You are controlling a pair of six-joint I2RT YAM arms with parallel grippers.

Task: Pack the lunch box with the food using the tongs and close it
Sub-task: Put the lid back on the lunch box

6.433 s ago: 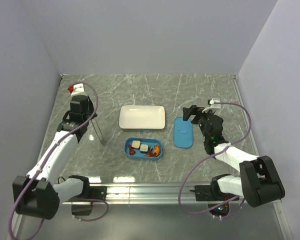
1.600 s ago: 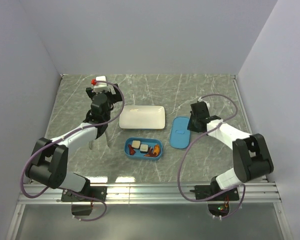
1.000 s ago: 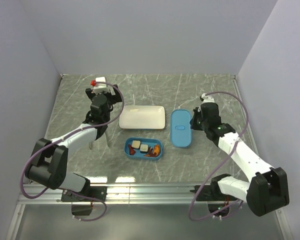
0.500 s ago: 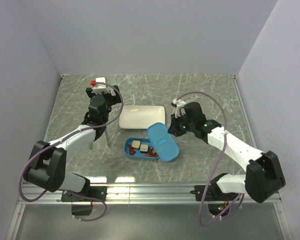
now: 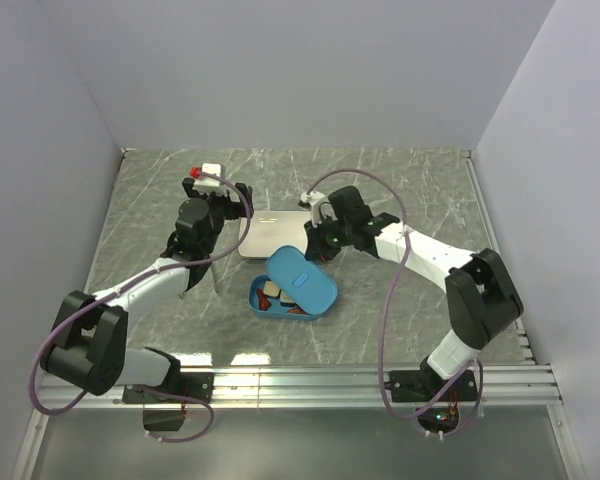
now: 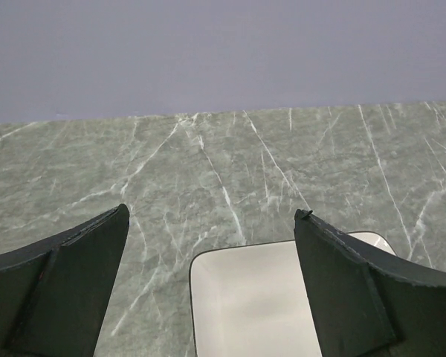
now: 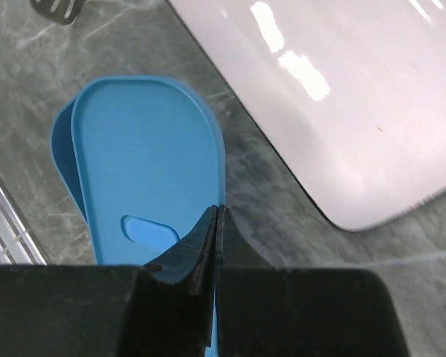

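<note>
The blue lunch box (image 5: 263, 303) sits near the table's middle, and pieces of food (image 5: 270, 291) show at its left end. Its flat blue lid (image 5: 302, 280) hangs tilted over the box and covers most of it. My right gripper (image 5: 317, 247) is shut on the lid's far edge. In the right wrist view the jaws (image 7: 217, 213) pinch the rim of the lid (image 7: 145, 178), and the box (image 7: 59, 141) peeks out beneath. The grey tongs (image 5: 215, 280) lie left of the box, under my left arm. My left gripper (image 5: 232, 200) hovers open and holds nothing (image 6: 212, 213).
A white rectangular plate (image 5: 263, 232) lies just behind the box, its left corner below my open left fingers (image 6: 260, 305), its glossy surface behind the lid (image 7: 342, 97). A metal rail (image 5: 300, 380) runs along the near edge, and walls close the sides.
My right gripper has carried the lid left, from the table right of the box to above it, turning it diagonal. The left arm has shifted clearly to the right.
</note>
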